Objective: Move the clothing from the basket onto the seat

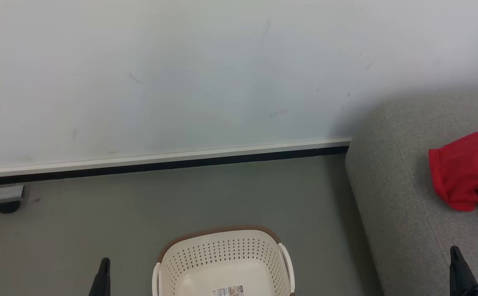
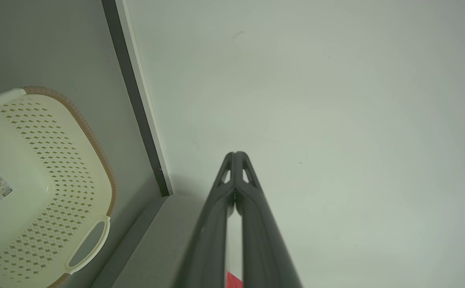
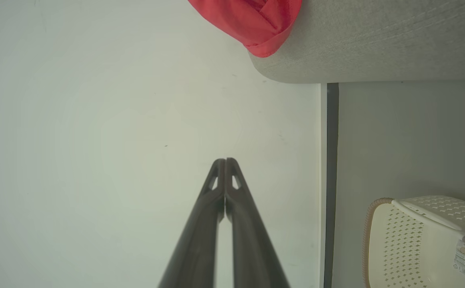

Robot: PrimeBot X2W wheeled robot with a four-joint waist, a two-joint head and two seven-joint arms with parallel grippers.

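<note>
Left gripper [image 2: 235, 155]: both fingers pressed together at the tips, gripping nothing, touching nothing. It hangs just left of the basket [image 1: 222, 231], tips aimed at the wall [image 1: 222, 74].

Right gripper [image 3: 225, 161]: same, fingers closed tip to tip with nothing between them. It sits well right of the basket, over the near part of the seat [image 1: 386, 197].

The clothing [image 1: 460, 172] is a crumpled red heap lying on the seat top, well right of the basket and further back, apart from both grippers. A bit of white trim shows at its right side.

The basket stands upright on the grey floor [image 1: 99, 213]. Its pale bottom is on show with a label [image 1: 228, 291] stuck to it.

Edges: the seat's rounded corner is right of the basket with a strip of floor between them. The dark skirting [image 1: 160, 166] runs behind the basket, with open floor up to it. A black caster [image 1: 6, 206] sits far left of the basket by the skirting, with bare floor between them.
</note>
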